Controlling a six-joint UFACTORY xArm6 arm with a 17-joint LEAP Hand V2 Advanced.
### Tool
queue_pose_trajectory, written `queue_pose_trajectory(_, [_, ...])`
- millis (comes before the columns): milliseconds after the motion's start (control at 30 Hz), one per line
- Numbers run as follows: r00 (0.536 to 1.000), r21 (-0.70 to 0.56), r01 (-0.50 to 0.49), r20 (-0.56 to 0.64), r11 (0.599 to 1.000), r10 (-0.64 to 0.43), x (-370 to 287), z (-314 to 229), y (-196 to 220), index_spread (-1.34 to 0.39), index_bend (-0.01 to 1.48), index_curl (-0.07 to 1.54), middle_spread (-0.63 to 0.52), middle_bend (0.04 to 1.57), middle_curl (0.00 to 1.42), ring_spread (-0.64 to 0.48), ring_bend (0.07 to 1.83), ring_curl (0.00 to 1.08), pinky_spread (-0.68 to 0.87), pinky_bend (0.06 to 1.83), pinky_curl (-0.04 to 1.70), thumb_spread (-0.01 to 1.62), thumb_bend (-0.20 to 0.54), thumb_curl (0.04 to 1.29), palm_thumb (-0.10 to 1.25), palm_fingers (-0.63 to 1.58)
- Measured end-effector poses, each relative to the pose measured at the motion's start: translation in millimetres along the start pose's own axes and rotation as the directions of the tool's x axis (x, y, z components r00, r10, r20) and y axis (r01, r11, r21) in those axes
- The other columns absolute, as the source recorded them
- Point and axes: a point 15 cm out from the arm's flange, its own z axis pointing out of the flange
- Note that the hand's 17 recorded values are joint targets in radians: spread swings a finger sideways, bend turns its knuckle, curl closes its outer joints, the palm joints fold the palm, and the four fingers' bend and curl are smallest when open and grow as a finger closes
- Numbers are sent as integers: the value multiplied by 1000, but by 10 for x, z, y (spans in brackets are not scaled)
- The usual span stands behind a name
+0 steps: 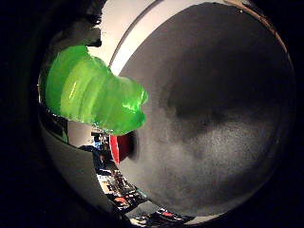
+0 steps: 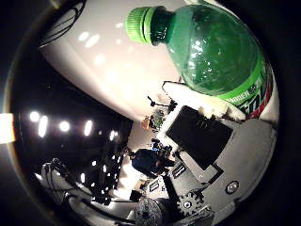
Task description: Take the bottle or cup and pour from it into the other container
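Note:
A green plastic bottle (image 2: 211, 47) with a green screw cap (image 2: 141, 23) fills much of the thumb side view, close against my palm. My right hand (image 2: 202, 136) shows as white and black finger parts curled against the bottle's labelled side, holding it. In the little finger side view, the bottle's lower body (image 1: 90, 92) juts in over the table. Beyond it, a small red container (image 1: 122, 146), likely a cup, stands on the dark grey tabletop (image 1: 213, 118) near its edge; only part of it shows.
The grey tabletop spreads wide below the palm, with a pale strip (image 1: 137, 28) along its border. A white wall or ceiling (image 2: 108, 70) and a dim room with ceiling lights lie behind the bottle.

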Motion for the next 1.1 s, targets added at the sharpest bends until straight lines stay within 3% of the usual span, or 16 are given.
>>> queue_pose_trajectory(300, [982,-169,88,-151,982,-114,-489,22,110,-216,1161,907,-113,1409,764,-241,1360,797,-163,1507,669,529,-17,858,1073,1079])
queue_pose_trajectory(467, [932,-321,114,-294,940,-214,-783,-22,253,-215,1166,909,-114,1417,766,-244,1352,823,-169,1471,720,488,-20,890,1063,1080])
queue_pose_trajectory(700, [816,-523,158,-409,837,-409,-1342,152,330,-215,1164,909,-114,1417,765,-248,1334,850,-176,1427,789,460,-21,926,1060,1083])
queue_pose_trajectory(800, [734,-589,159,-466,792,-494,-1503,184,299,-215,1163,909,-114,1416,764,-250,1327,860,-179,1408,818,452,-20,937,1057,1085])
queue_pose_trajectory(967, [630,-647,88,-553,758,-545,-1666,243,297,-213,1165,908,-114,1412,764,-253,1315,873,-184,1380,859,443,-20,950,1051,1090])
queue_pose_trajectory(1100, [531,-713,20,-586,701,-612,-1734,303,310,-214,1166,908,-115,1410,764,-254,1308,882,-188,1362,887,441,-20,958,1050,1093])
